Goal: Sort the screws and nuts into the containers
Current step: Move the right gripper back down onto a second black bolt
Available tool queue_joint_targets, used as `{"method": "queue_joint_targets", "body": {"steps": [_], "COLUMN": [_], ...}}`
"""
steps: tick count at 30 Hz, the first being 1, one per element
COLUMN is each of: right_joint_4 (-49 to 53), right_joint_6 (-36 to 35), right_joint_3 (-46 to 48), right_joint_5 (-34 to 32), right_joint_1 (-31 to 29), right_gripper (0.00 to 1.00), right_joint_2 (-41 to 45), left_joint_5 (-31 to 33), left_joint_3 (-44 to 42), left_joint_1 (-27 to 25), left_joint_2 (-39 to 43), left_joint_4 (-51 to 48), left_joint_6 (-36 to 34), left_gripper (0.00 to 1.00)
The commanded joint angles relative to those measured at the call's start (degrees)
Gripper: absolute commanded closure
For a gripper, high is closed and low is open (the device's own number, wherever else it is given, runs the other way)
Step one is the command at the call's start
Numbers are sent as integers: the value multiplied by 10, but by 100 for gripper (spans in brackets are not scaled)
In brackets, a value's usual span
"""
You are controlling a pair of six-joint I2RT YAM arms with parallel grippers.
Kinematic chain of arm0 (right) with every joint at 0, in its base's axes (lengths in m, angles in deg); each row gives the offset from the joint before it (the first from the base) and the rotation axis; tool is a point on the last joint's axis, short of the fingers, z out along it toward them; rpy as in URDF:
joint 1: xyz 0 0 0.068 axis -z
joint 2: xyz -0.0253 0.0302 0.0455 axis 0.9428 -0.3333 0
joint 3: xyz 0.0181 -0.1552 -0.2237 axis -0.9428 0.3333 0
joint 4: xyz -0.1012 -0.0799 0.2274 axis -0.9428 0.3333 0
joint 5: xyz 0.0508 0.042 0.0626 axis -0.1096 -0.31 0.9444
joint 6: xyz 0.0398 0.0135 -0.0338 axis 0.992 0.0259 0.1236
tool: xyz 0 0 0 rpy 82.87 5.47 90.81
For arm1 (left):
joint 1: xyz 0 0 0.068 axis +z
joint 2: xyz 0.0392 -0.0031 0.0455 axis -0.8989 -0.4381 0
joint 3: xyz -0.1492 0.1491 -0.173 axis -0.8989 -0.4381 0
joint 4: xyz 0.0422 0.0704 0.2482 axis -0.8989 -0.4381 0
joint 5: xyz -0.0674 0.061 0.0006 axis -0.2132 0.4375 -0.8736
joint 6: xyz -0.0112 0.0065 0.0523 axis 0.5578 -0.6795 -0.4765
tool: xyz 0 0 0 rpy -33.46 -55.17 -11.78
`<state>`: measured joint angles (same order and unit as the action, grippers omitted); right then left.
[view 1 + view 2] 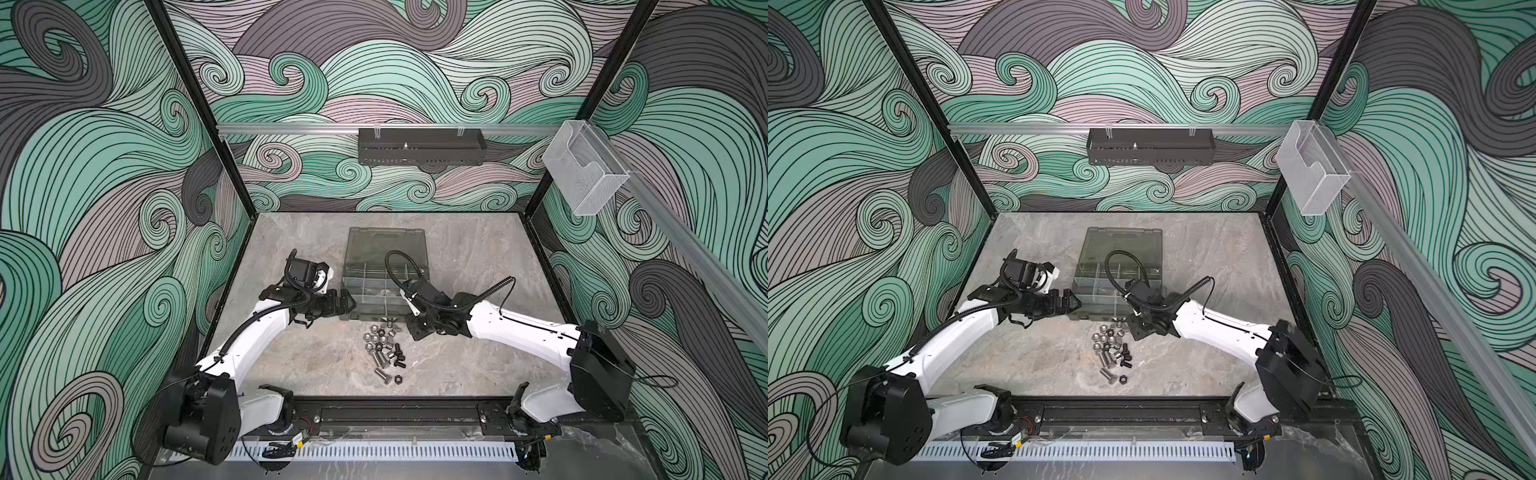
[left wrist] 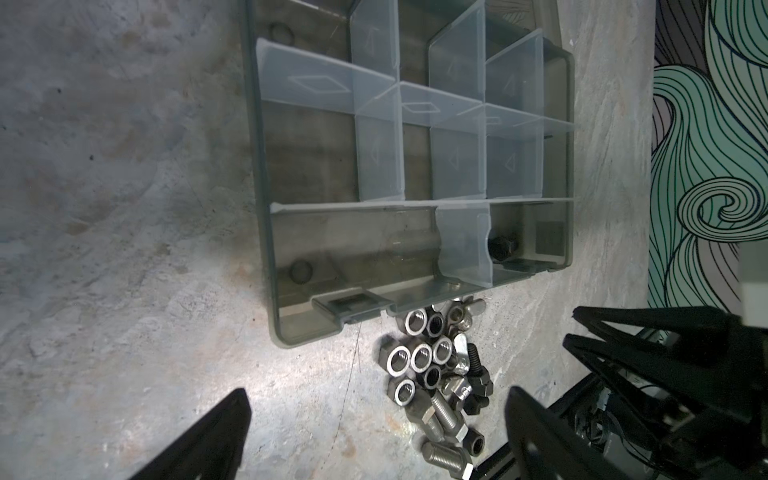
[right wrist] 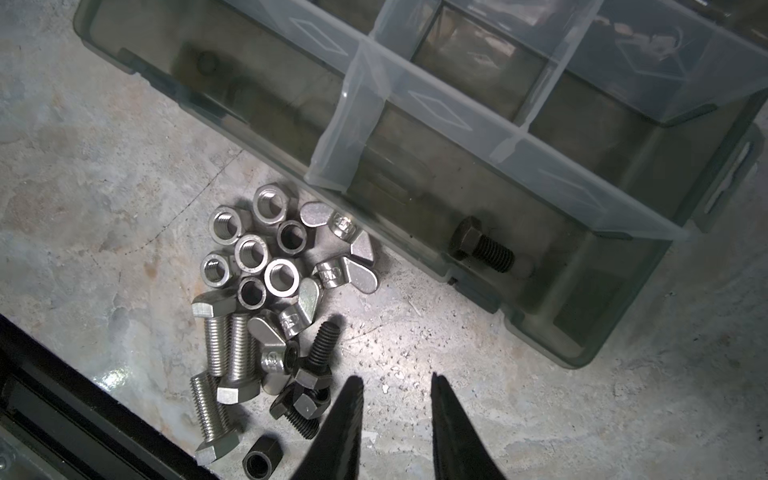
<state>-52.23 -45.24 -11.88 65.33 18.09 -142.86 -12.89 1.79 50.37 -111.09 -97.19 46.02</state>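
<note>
Right fingers (image 3: 340, 424): narrowly parted with nothing between them, poised low over bare worktop (image 3: 561, 424) just beside the black hex bolts (image 3: 316, 365). It looks like a line-up for the next pick.
Left fingers (image 2: 216, 436): spread wide and empty, hanging off to the side of the pile, seemingly kept clear so the other arm can work.
Black hex bolts: matte and coarse-threaded, tangled at the pile's edge.
Silver hex bolts (image 3: 226, 345): bright, long-shanked, lying side by side.
Hex nuts (image 3: 266, 253): shiny, bores upward, packed touching each other, with wing nuts (image 3: 345, 270) mixed in.
Pile: on the worktop, right against the near wall of the organiser case (image 3: 582, 345).
Organiser case: smoky translucent plastic with its lid thrown back and clear dividers (image 3: 353, 124) slotted upright.
Near corner compartment: a lone black bolt (image 3: 482, 247) lies on its side.
Progress: barely begun, by the look of it.
</note>
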Motion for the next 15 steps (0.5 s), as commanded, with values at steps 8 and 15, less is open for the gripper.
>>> {"method": "queue_joint_targets", "body": {"steps": [8,15], "right_joint_4": [1,11], "right_joint_6": [32,43], "right_joint_3": [0,-28], "right_joint_5": [0,-4], "right_joint_1": [-31,-54], "right_gripper": [70,70], "right_joint_2": [-16,-47], "left_joint_5": [6,9], "left_joint_3": [26,13], "left_joint_1": [-2,-2], "left_joint_2": [-19,-6], "left_joint_4": [-31,-14], "left_joint_6": [-64,-63], "left_gripper": [1,1]}}
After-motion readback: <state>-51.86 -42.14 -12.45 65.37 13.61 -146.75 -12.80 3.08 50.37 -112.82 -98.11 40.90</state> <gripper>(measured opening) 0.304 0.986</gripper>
